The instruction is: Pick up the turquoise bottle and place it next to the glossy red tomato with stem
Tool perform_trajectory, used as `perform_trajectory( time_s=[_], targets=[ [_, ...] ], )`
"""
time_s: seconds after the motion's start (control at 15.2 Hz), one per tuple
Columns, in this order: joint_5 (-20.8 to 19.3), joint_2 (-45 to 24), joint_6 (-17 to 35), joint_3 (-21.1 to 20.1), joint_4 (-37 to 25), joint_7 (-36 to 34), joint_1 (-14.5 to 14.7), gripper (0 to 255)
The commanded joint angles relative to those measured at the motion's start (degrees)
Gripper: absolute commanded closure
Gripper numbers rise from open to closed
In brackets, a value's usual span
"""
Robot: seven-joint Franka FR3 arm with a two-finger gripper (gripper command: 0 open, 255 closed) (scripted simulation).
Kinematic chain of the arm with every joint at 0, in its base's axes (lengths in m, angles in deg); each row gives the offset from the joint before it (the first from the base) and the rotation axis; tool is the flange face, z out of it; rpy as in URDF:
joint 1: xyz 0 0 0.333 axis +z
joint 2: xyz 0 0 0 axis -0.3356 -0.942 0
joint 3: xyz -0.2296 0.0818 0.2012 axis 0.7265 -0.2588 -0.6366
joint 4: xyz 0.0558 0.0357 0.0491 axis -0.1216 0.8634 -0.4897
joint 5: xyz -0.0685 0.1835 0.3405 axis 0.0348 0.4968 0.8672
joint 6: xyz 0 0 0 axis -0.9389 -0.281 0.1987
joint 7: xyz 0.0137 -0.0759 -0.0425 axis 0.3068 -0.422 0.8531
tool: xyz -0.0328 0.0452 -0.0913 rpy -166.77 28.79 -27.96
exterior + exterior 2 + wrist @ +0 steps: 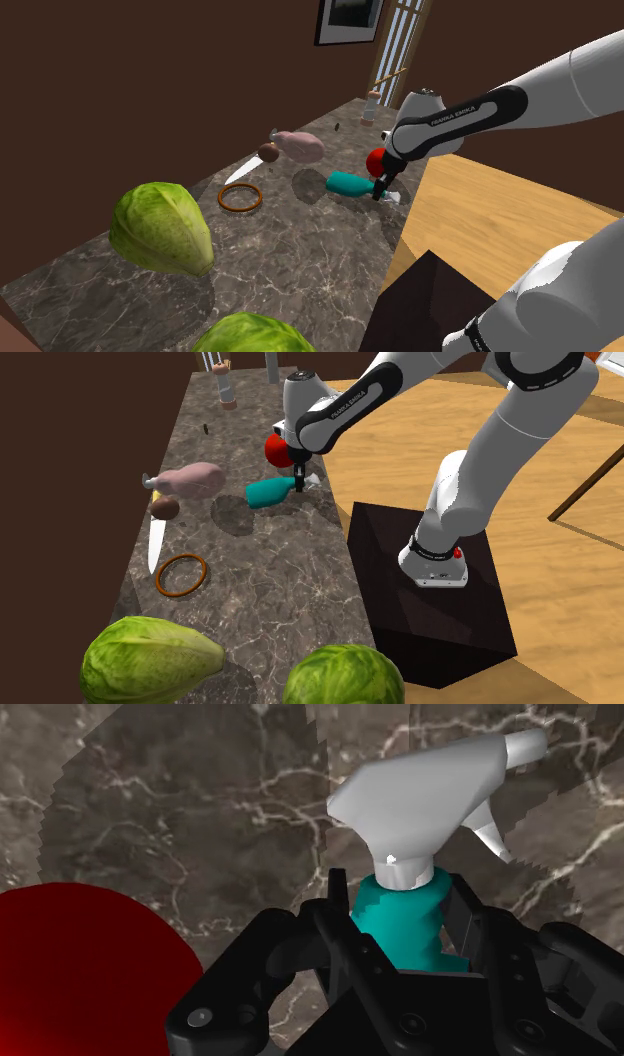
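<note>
The gripper (398,909) clasps the one turquoise bottle (348,184) by its neck, seemingly just above the counter (300,250), beside the single tomato (377,160). Two cabbages (160,228) (250,335) lie well apart from them.

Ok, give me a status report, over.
End effector shut on turquoise bottle, at the neck. Red tomato close beside it. Nothing blocking.

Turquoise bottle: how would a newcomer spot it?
Follow the marble counter to its edge by the white arm. Beside the red tomato, the turquoise bottle sits sideways in the black end effector: the only blue-green thing, with a white spray head.
</note>
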Motion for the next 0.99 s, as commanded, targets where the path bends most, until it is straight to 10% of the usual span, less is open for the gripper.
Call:
perform_trajectory(
  time_s=[0.0, 0.2, 0.26, 0.92],
  targets=[
    [0.0, 0.0, 0.1, 0.0, 0.0, 0.0, 0.0, 255],
    [0.0, 0.0, 0.1, 0.0, 0.0, 0.0, 0.0, 255],
    [0.0, 0.0, 0.1, 0.0, 0.0, 0.0, 0.0, 0],
    [-0.7, 5.2, -8.1, -0.3, -3.0, -0.6, -0.2, 0]
  ],
)
